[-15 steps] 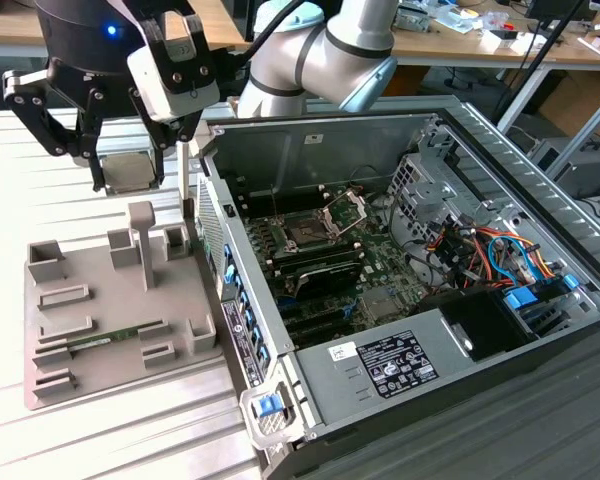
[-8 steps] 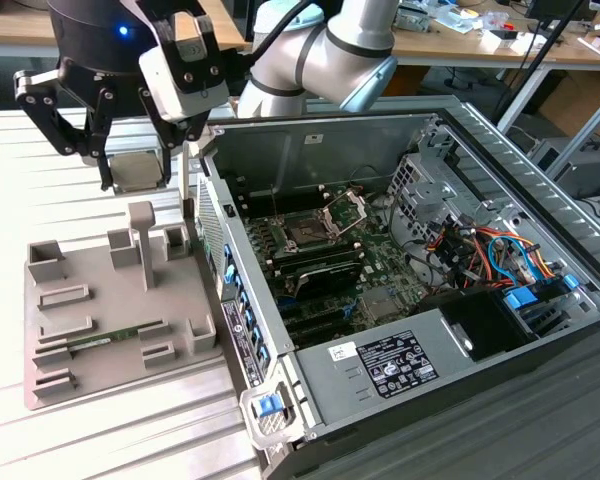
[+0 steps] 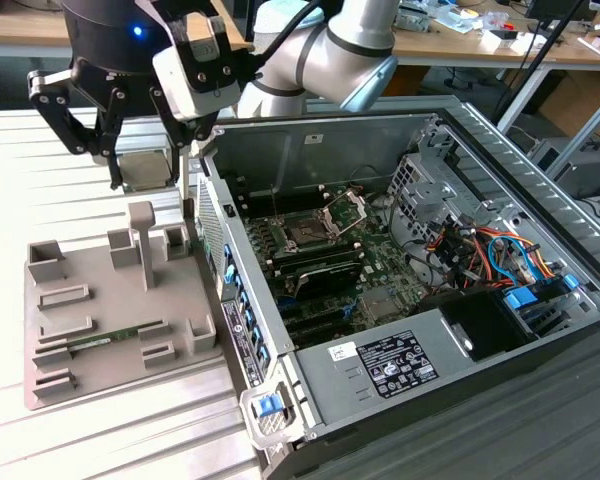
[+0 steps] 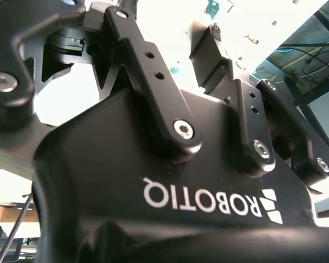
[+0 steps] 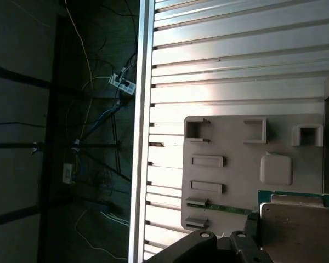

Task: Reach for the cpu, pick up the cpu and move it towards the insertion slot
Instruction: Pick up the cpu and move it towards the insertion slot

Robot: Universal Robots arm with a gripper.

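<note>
In the exterior view my gripper [image 3: 148,166] hangs above the far end of the grey fixture tray [image 3: 110,300], shut on the cpu [image 3: 147,170]. The cpu is a flat silvery square held between the black fingers. In the first wrist view the cpu [image 5: 299,227] appears close up, pale metal with a green edge, beside a black finger link [image 5: 240,243]. The insertion slot [image 3: 308,233] is a dark square socket with a shiny frame and raised bracket. It lies on the motherboard inside the open computer case, to the exterior view's right of the gripper. The gripper's black housing [image 4: 170,186] shows in the second wrist view.
The tray carries upright posts [image 3: 143,240] and a long green memory stick [image 3: 115,338]. The case's upright side wall [image 3: 230,300] stands between tray and motherboard. Drive cage and coloured cables [image 3: 480,250] crowd the case's right end. A ribbed metal table [image 3: 40,170] lies underneath.
</note>
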